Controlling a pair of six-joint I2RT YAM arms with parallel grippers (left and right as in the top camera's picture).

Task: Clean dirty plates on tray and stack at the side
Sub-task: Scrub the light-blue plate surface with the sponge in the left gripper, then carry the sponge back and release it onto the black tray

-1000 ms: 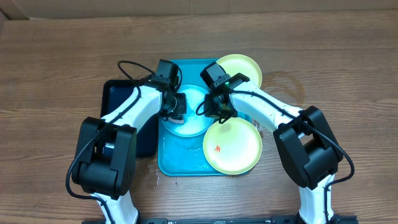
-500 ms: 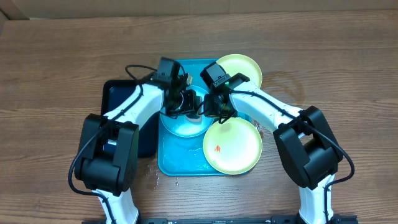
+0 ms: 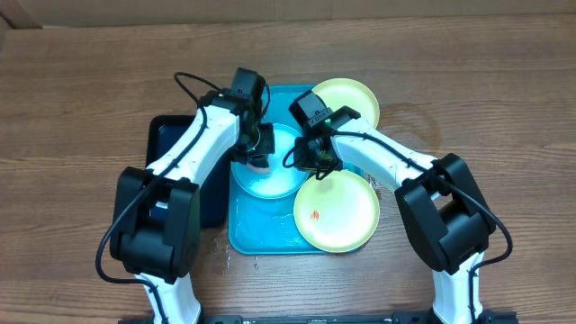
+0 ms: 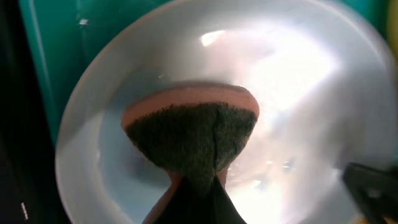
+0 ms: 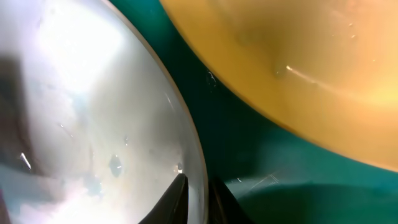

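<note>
The light blue plate point(image 3: 270, 175) lies on the turquoise tray point(image 3: 245, 236). My left gripper point(image 3: 257, 151) is shut on a sponge point(image 4: 189, 134), orange with a dark scouring face, and holds it just above the wet plate point(image 4: 298, 81). My right gripper point(image 3: 312, 162) is slightly open around the blue plate's right rim point(image 5: 198, 193), one finger on each side. A yellow-green plate with a red smear point(image 3: 336, 212) lies at the tray's front right. Another yellow-green plate point(image 3: 353, 97) sits at the back right and shows in the right wrist view point(image 5: 298, 62).
A smaller black tray point(image 3: 171, 171) lies against the turquoise tray's left side, under my left arm. Wet tray floor point(image 5: 249, 162) shows between the blue and yellow plates. Brown wooden table point(image 3: 504, 108) surrounds everything.
My left gripper swept the sponge right across the blue plate, then back left. The right gripper and all plates stayed put.
</note>
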